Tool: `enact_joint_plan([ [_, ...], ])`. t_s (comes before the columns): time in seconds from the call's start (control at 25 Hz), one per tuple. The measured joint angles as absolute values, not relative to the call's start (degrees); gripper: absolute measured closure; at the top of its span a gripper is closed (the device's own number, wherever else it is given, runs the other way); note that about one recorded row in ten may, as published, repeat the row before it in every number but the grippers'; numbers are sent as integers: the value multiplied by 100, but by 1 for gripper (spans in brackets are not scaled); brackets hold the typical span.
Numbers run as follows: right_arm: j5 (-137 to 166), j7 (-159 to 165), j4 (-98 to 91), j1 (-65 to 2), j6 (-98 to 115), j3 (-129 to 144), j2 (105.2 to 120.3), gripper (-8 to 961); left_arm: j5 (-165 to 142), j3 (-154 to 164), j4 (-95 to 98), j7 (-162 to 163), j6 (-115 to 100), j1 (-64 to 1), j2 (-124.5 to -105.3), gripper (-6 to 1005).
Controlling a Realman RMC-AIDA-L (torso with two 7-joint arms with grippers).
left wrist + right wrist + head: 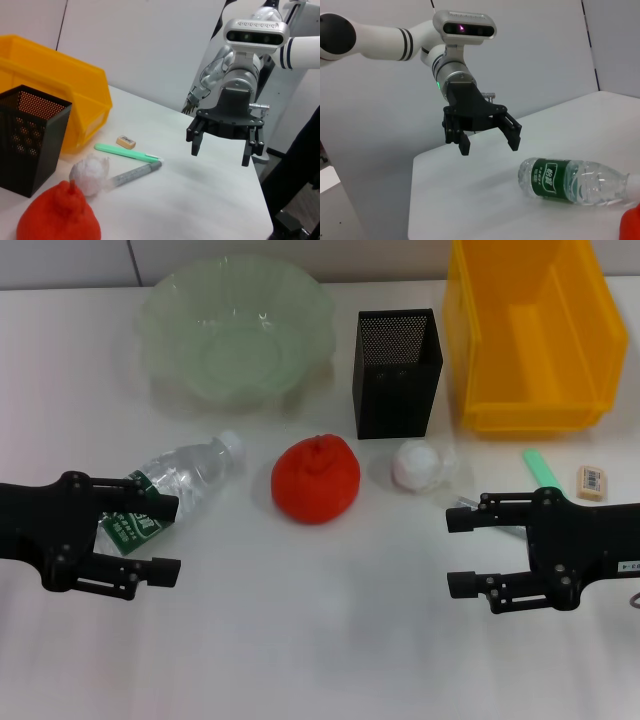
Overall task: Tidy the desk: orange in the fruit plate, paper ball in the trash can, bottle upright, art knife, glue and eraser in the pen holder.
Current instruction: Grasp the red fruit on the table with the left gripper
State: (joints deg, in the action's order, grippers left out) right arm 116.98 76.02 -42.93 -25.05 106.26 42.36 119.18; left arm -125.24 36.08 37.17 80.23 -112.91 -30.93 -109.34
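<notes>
A clear water bottle [188, 480] with a green label lies on its side at the left, also in the right wrist view [570, 181]. My open, empty left gripper [172, 537] hovers at its base end. The orange [316, 480] sits mid-table and the white paper ball [418, 465] lies to its right. The green art knife [540, 468] and the eraser [591, 482] lie behind my open, empty right gripper [451, 552]. The grey glue stick [132, 173] is mostly hidden in the head view. The black mesh pen holder [397, 370] stands upright.
A pale green glass fruit plate [160, 335] sits at the back left. A yellow bin [610, 350] stands at the back right beside the pen holder. Bare white table lies in front of both grippers.
</notes>
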Motion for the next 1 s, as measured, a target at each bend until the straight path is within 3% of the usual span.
enact_joint_plan([
  [0.8,11728,7686,-4238,-2567,10520,4241,11914,219,-12481,3623,3900,8011,-11276,-3098,-10968,188],
  [0.92,11766,7877,-4526,-2422,10554,4092,11887,220,-12433,3423,4113,7964,-11130,-3172,-11166,188],
  [1.0,11873,8008,-4749,-2352,10620,3922,11887,221,-12434,3437,4380,7943,-10826,-3210,-11429,188],
])
